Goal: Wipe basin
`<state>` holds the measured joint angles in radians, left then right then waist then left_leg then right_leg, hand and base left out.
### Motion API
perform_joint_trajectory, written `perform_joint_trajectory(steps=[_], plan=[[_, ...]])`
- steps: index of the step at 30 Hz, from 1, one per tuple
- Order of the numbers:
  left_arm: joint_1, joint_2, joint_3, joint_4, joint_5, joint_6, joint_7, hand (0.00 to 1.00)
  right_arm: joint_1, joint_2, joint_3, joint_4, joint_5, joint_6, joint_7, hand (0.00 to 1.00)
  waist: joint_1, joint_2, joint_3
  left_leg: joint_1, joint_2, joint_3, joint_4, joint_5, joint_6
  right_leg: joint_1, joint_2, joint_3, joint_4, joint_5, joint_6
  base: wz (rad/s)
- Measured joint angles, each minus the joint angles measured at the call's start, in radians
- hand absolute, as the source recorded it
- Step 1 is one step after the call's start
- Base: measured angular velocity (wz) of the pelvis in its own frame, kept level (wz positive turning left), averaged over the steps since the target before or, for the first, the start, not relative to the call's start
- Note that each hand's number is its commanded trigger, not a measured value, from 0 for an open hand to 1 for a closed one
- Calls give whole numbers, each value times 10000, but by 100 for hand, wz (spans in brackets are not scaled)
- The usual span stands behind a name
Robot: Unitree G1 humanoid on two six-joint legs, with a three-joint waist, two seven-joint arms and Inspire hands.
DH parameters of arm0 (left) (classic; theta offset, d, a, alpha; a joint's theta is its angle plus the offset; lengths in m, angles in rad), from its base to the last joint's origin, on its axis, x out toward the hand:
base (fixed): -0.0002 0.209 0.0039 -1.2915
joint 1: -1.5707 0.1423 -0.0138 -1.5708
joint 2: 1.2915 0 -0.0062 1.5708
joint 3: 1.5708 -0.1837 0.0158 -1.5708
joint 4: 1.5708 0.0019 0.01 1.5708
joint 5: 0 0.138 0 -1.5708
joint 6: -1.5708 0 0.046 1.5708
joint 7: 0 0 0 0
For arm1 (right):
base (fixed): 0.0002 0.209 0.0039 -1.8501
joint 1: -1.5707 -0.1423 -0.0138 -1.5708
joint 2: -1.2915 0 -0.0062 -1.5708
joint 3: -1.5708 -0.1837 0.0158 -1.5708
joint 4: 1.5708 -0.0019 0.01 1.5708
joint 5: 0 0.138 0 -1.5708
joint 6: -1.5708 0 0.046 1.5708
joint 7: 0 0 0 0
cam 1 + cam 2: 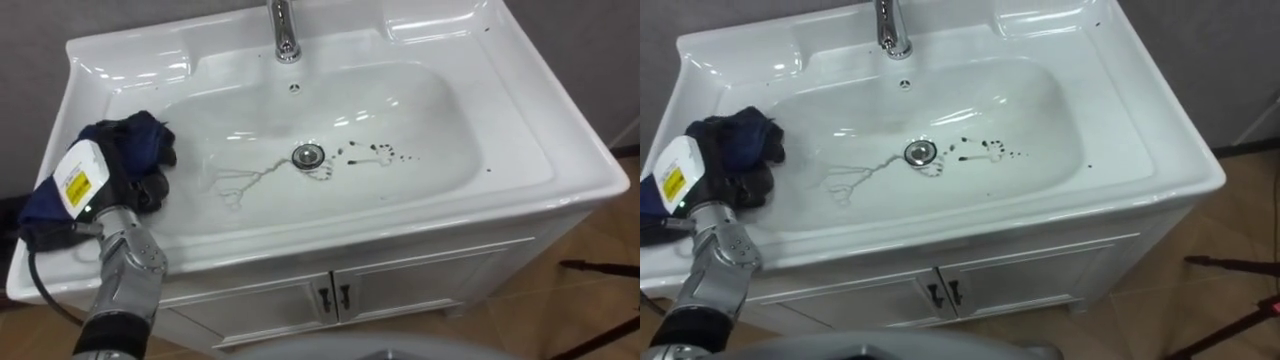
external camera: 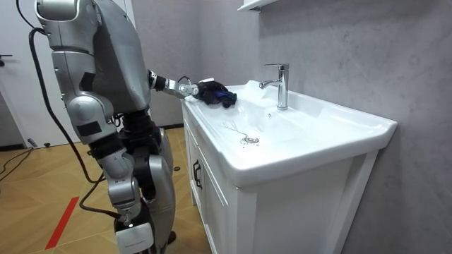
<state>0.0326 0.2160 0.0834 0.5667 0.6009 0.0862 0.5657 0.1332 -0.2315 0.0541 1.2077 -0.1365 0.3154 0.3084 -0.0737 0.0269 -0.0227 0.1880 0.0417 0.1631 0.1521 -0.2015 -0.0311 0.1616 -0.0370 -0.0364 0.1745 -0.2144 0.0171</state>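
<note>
A white basin (image 1: 440, 120) is set in a white vanity. Dark specks and smears (image 1: 375, 152) lie right of the drain (image 1: 308, 154), and thin grey streaks (image 1: 245, 182) run left of it. A crumpled dark blue cloth (image 1: 140, 135) lies on the basin's left rim, at the edge of the bowl. My left hand (image 1: 85, 180) rests on the cloth with its dark fingers (image 1: 150, 190) curled into it. In the room view the same hand (image 2: 187, 89) reaches from my body to the cloth (image 2: 215, 92) on the vanity's far corner.
A chrome tap (image 1: 285, 30) stands at the back centre of the basin. Below the bowl are two white cabinet doors with small handles (image 1: 335, 295). I stand in front of the vanity, on a wooden floor (image 2: 42, 204).
</note>
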Motion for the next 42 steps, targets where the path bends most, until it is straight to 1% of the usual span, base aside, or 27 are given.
perform_joint_trajectory(steps=[2, 4, 8, 12, 14, 16, 19, 21, 23, 24, 26, 27, 29, 30, 31, 32, 33, 35, 37, 38, 39, 42], plan=[[-3, 41, -8, 3, 9, 0, 8, 100, 3, 1, -1, 0, 2, 73, 12, 0, 2, -1, 0, 6, 0, 0, -7, 0, 0, 2, 0, 12, 0, 0, 0, 0], [-2, 157, 0, 17, -19, -10, 65, 100, -16, 1, -2, 1, -1, 134, 15, 0, 5, 0, 0, 48, 0, -2, -14, 1, 0, 42, -2, 15, -1, 0, 0, 0], [-12, 93, 166, 22, -203, -118, 76, 100, -146, 1, -4, 12, -97, 130, 56, 0, -1, -9, -5, 99, -1, 13, -18, 1, 0, 74, -15, 0, -1, -3, -4, 0], [-12, 150, 285, 119, -247, -332, 65, 100, -250, 1, -8, -7, -333, 128, 213, 0, 4, -40, -24, 113, -1, 16, -21, 1, 0, 80, -18, -2, -7, -6, -3, 0], [-20, 189, 310, 117, -677, -405, 55, 100, -249, 1, -2, -36, -331, 128, 232, 0, 2, -53, -32, 125, -1, 16, -21, 0, -1, 113, -20, -21, -25, -5, -3, 0], [-39, 264, 321, 116, -1381, -492, -68, 100, -255, -6, 1, -67, -328, 113, 232, 0, 5, -58, -35, 126, -2, 6, -21, 0, -1, 122, -22, -43, -31, -7, -4, 0], [-54, 273, 375, 116, -1937, -556, -158, 100, -255, -6, 2, -57, -333, 69, 232, 0, 26, -57, -35, 126, -3, 3, -21, 0, 0, 125, -24, -48, -32, -7, -4, 0], [-61, 290, 426, 115, -2514, -677, -277, 100, -255, -6, 4, -56, -343, 42, 232, 0, 47, -57, -35, 127, -6, 2, -20, 0, 0, 128, -25, -53, -30, -7, -3, 0], [-66, 319, 433, 96, -2866, -732, -349, 100, -254, -6, -2, -56, -333, 41, 228, 0, 84, -56, -35, 130, -6, 3, -19, 0, 0, 126, -24, -53, -22, -6, -3, 0], [-72, 352, 506, 22, -2921, -732, -474, 100, -256, -7, -2, -55, -303, 41, 226, 0, 104, -57, -35, 131, -6, -6, -13, 0, 0, 132, -32, -77, -13, -6, -3, 0], [-89, 310, 593, -110, -2948, -730, -689, 100, -259, -18, 2, -62, -235, 11, 228, 0, 162, -62, -34, 119, -10, -29, -9, 0, 0, 133, -62, -171, -6, -6, -2, 5], [-93, 288, 654, -282, -2937, -721, -830, 100, -243, -18, 8, -59, -226, -33, 230, 0, 241, -73, -27, 105, -11, -54, -6, 0, 0, 124, -63, -194, -5, -6, -1, 6], [45, 247, 687, -668, -2928, -721, -991, 100, -221, -16, 9, -52, -234, -161, 241, 0, 260, -113, -24, 58, -15, -121, 3, 0, 0, 113, -70, -259, -13, -13, 6, 12], [124, 236, 678, -1030, -2926, -621, -1051, 100, -203, -6, 15, -52, -223, -230, 247, 0, 241, -160, -21, -47, -26, -202, 55, -1, 0, 72, -102, -400, -11, -20, 4, 24], [127, 240, 658, -1355, -2885, -461, -1175, 100, -193, -3, 13, -37, -225, -357, 286, 0, 240, -213, -14, -212, -33, -311, 117, -1, 0, -16, -114, -508, 3, -21, 0, 26], [129, 240, 642, -1503, -2843, -398, -1219, 100, -206, -3, 10, -8, -227, -433, 311, 0, 239, -244, 11, -269, -33, -357, 144, -1, 0, -48, -114, -545, 6, -18, -4, 24], [169, 232, 632, -1824, -2836, -309, -1313, 100, -197, 2, -1, 21, -231, -566, 337, 0, 241, -299, 53, -358, -33, -440, 182, -1, 0, -75, -107, -595, -2, -16, -8, 19], [267, 225, 639, -2272, -2805, -190, -1400, 100, -186, 8, -14, 35, -221, -711, 357, 0, 248, -339, 77, -422, -37, -571, 187, -1, -1, -77, -91, -647, -26, -19, -14, 17], [381, 109, 654, -3034, -2726, -110, -1399, 100, -183, 15, -79, 41, -214, -880, 447, 0, 259, -432, 175, -494, -37, -656, 213, -2, -2, -75, -86, -730, -46, -22, -20, 14], [380, 68, 653, -3183, -2722, -109, -1398, 100, -177, 25, -96, 45, -215, -895, 453, 0, 256, -416, 204, -534, -44, -696, 228, -2, -2, -79, -88, -763, -56, -22, -20, 12], [380, -1, 643, -3452, -2720, -104, -1379, 100, -192, 28, -92, 113, -215, -980, 451, 0, 267, -443, 210, -570, -47, -705, 255, -2, -3, -97, -91, -770, -40, -22, -20, 7], [378, -33, 572, -4130, -2448, -96, -1333, 100, -186, 28, -96, 123, -225, -1196, 446, 0, 211, -429, 219, -632, -56, -727, 310, -4, -6, -103, -101, -793, -43, -23, -21, 0]])
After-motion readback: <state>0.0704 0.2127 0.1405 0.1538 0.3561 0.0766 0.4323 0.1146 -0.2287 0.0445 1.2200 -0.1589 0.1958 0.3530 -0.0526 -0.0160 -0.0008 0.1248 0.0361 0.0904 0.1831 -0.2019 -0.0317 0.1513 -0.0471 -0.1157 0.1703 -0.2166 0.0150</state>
